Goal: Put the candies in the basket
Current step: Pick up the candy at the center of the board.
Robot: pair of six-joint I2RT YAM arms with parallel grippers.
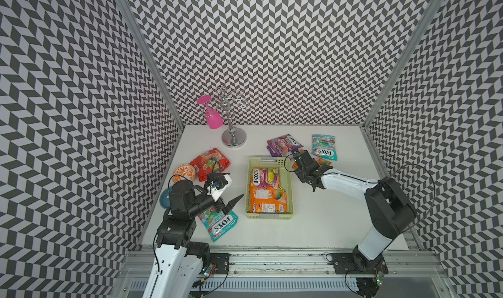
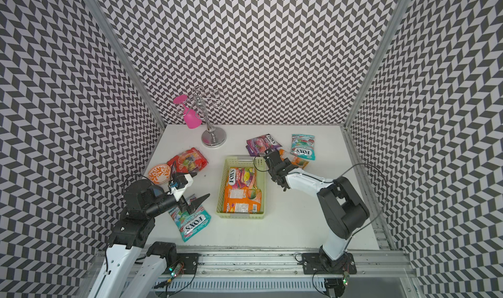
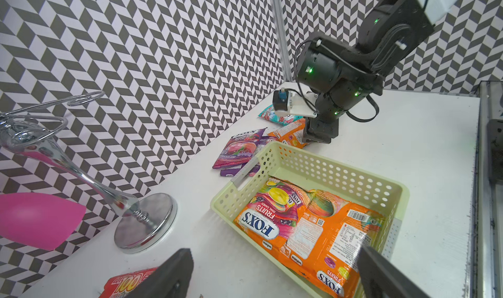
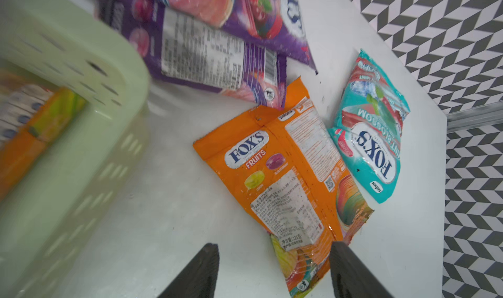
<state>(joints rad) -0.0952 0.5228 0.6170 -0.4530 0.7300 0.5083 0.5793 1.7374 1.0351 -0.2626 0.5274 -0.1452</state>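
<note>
Desk (image 1: 334, 223), white: your widest free room is the near right quarter, while the far and left edges are crowded. Basket (image 1: 268, 161), pale green, mid-desk, holds two orange bags (image 1: 268, 193) lying flat. Rack (image 1: 233, 137), chrome, far left corner, with a pink glass (image 1: 213, 118) hanging on it. Loose candies: red bag (image 1: 209, 163) by the left edge, beside a patterned bowl (image 1: 184, 172); teal bag (image 1: 220, 224) toward the near edge, partly under your left arm (image 1: 190, 198); purple bags (image 1: 284, 144) and a second teal bag (image 1: 324, 147) toward the far right corner. Orange bag (image 4: 285, 168), mostly hidden in both top views, shows whole only in the right wrist view. Its end lies between the parted jaws of your right pincer (image 4: 275, 246). Left pincer (image 3: 275, 253) gapes wide, empty, just left of the basket.
</note>
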